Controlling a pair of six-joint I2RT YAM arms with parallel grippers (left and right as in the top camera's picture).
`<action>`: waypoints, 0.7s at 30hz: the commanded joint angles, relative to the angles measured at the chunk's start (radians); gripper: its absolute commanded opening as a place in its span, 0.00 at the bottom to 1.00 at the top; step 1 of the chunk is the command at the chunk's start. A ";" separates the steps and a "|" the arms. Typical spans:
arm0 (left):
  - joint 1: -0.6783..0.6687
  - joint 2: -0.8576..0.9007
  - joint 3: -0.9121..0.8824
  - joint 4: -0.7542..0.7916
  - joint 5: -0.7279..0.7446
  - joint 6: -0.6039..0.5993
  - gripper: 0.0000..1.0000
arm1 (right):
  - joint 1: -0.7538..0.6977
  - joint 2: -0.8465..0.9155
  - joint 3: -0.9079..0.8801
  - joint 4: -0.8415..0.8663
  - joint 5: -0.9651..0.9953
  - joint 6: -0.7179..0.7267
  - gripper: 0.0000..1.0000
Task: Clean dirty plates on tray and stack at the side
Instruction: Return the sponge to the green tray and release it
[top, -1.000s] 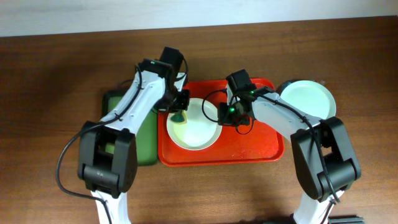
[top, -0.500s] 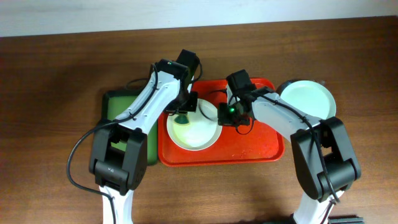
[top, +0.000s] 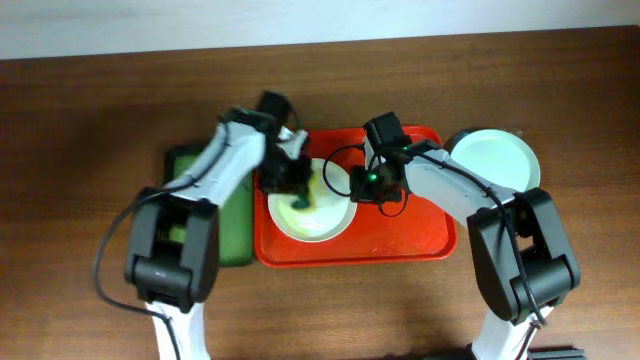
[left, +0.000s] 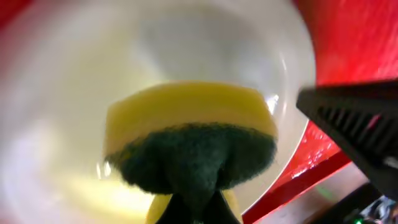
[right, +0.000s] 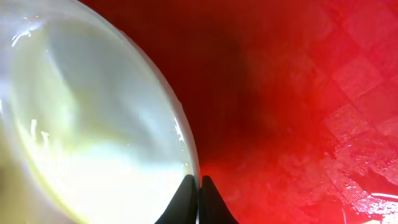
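Note:
A white-cream dirty plate (top: 325, 215) lies in the left half of the red tray (top: 410, 230). My left gripper (top: 298, 190) is shut on a yellow sponge with a dark green scrub face (top: 303, 200), which is pressed down inside the plate. The left wrist view has the sponge (left: 193, 137) filling the middle of the plate (left: 186, 43), my left gripper (left: 199, 211) pinching its lower end. My right gripper (top: 357, 188) is shut on the plate's right rim; its fingertips (right: 189, 193) clamp the thin edge of the plate (right: 81, 124) over the tray (right: 298, 93).
A pale blue-green plate (top: 495, 160) rests on the table just right of the tray. A dark green tray (top: 215, 215) lies left of the red one, partly under my left arm. The right gripper's black body (left: 354, 124) shows in the left wrist view.
My left arm swung right, then back left, rubbing the sponge across the plate. The right gripper has held the rim without moving.

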 joint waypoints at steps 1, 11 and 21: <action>0.146 -0.102 0.124 -0.217 -0.164 0.032 0.00 | 0.007 0.008 -0.010 -0.002 0.006 0.005 0.04; 0.275 -0.152 -0.216 -0.044 -0.446 -0.002 0.00 | 0.007 0.008 -0.010 -0.002 0.006 0.005 0.04; 0.306 -0.361 0.023 -0.151 -0.395 -0.033 0.67 | 0.007 0.008 -0.010 0.006 0.006 0.005 0.38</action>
